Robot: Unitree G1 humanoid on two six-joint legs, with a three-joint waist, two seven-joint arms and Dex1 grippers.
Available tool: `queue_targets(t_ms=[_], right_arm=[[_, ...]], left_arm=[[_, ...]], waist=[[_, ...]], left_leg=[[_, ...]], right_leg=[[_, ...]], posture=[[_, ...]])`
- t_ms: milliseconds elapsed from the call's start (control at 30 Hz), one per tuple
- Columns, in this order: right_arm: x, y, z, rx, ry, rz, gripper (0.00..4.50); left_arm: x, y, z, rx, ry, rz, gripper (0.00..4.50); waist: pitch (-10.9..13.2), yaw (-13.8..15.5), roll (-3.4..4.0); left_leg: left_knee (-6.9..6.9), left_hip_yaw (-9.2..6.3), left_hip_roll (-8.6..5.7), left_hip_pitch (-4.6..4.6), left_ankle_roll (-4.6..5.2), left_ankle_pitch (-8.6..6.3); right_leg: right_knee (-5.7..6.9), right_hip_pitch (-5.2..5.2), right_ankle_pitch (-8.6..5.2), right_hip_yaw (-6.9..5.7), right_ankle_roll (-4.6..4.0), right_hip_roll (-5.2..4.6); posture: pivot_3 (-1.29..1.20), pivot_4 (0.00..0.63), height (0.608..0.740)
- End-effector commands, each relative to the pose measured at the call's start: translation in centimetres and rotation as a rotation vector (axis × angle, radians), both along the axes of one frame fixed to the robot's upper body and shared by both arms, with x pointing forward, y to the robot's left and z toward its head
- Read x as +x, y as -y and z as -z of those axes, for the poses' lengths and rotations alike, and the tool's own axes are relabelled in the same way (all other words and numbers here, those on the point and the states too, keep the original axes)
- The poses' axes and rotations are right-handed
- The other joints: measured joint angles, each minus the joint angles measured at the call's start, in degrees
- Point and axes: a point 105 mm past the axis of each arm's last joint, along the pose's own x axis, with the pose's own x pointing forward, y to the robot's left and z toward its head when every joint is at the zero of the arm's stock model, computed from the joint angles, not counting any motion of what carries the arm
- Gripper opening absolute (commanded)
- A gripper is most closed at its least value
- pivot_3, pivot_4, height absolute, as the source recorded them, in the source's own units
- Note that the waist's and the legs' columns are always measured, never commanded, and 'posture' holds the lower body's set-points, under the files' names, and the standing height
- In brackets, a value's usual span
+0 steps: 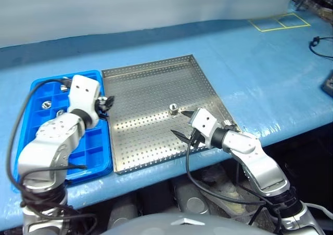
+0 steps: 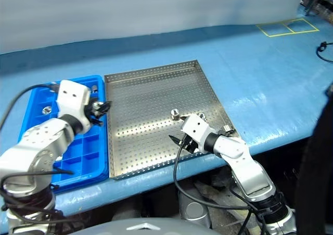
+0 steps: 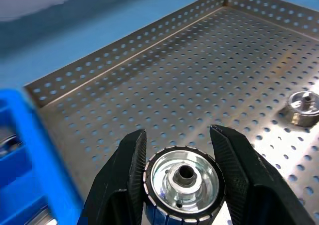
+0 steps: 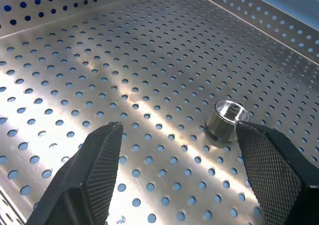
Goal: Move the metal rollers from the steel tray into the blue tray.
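One small shiny silver metal roller [image 3: 182,185] with a dark centre hole sits clamped between the two black fingers [image 3: 122,177] of the left gripper [image 1: 104,104], its flat face turned toward the wrist camera. That gripper hangs above the seam where the bright blue plastic tray [image 1: 99,146], divided into small square compartments, meets the large flat square steel tray [image 1: 151,89] with its perforated floor and low raised rim. The blue tray lies just beside the steel tray's left rim, their long edges close together or touching.

A second metal roller [image 1: 173,109] stands on the steel tray's floor, a little toward the near right of the tray's middle. The right gripper [image 1: 186,127] hovers low over the steel tray just nearer than this roller, its fingers [image 4: 97,160] spread wide with nothing between them; in the right wrist view the roller lies close by the inner face of one finger, apart from it.

In the blue tray, at least two compartments toward its far end, away from the steel tray's rim, each seem to hold a silver roller [image 1: 47,104], though the left arm covers part of the grid, so the full count there cannot be told.

Both trays rest on a light blue tabletop [image 1: 260,74]. Well beyond the steel tray's far right corner, yellow tape [image 1: 278,22] marks two squares on that cover.
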Motion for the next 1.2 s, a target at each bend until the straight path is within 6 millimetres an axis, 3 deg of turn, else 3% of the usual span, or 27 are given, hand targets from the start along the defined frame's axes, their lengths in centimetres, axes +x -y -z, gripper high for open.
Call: queue_targets(t_ms=[33, 100, 200, 333, 500, 833, 1100, 1200], right_arm=[[0.2, -1.1, -0.9, 0.016, 0.037, -0.063, 3.81], [0.3, -1.6, -0.8, 0.017, 0.031, -0.095, 3.81], [0.7, -2.6, -0.7, 0.022, 0.032, -0.142, 3.81], [1.0, -3.2, -0.8, 0.029, 0.032, -0.178, 3.81], [1.0, -3.5, -0.6, 0.024, 0.029, -0.203, 3.81], [0.9, -3.2, -1.0, 0.02, 0.042, -0.199, 3.81], [0.8, -2.5, -1.2, 0.016, 0.054, -0.168, 3.81], [0.8, -2.5, -1.3, 0.017, 0.056, -0.166, 3.81]], left_arm=[[-2.8, -3.6, -2.5, 0.08, 0.073, -0.134, 1.78], [-4.6, -5.9, -3.5, 0.128, 0.08, -0.205, 1.78], [-7.6, -8.5, -3.3, 0.178, 0.02, -0.276, 1.78], [-10.5, -10.9, -2.6, 0.192, -0.036, -0.35, 1.78], [-12.3, -12.6, -1.7, 0.157, -0.069, -0.425, 1.78], [-10.3, -10.9, 0.9, 0.07, -0.109, -0.336, 1.78], [-9.6, -11.1, 3.1, 0.043, -0.179, -0.328, 1.78], [-9.3, -10.7, 3.8, 0.028, -0.193, -0.318, 2.65]], waist=[[0.0, 1.44, 0.0], [0.08, 3.49, -0.16], [0.12, 5.72, -0.22], [0.12, 9.44, -0.26], [0.1, 12.99, -0.3], [0.11, 13.23, -0.3], [0.11, 12.41, -0.29], [0.11, 12.41, -0.3]], left_leg=[[0.0, 0.0, 0.0, 0.0, 0.0, 0.0], [-0.01, 0.0, 0.02, -0.04, -0.06, -0.01], [-0.08, 0.0, 0.1, -0.07, -0.2, -0.01], [-0.22, -0.02, 0.11, -0.07, -0.27, 0.02], [-0.22, -0.24, 0.11, -0.05, -0.43, 0.1], [-0.2, -0.57, 0.1, 0.16, -0.49, 0.15], [-0.21, -0.6, 0.14, 0.15, -0.49, 0.14], [-0.21, -0.61, 0.15, 0.15, -0.49, 0.14]], right_leg=[[0.0, 0.0, 0.0, 0.0, 0.0, 0.0], [0.01, -0.08, -0.03, -0.09, -0.08, -0.04], [0.09, -0.24, -0.12, -0.24, -0.26, -0.06], [0.09, -0.28, -0.32, -0.46, -0.61, -0.17], [0.02, -0.11, -0.47, -0.79, -0.86, -0.3], [0.06, 0.23, -0.47, -1.11, -0.97, -0.46], [0.03, 0.22, -0.45, -1.1, -1.04, -0.25], [0.04, 0.22, -0.46, -1.11, -1.05, -0.25]], posture=[[-0.1, 0.15, 0.74], [-0.05, 0.15, 0.74], [-0.01, 0.15, 0.74], [0.04, 0.15, 0.74], [0.06, 0.15, 0.74], [0.02, 0.15, 0.74], [-0.01, 0.15, 0.74], [-0.02, 0.15, 0.74]])
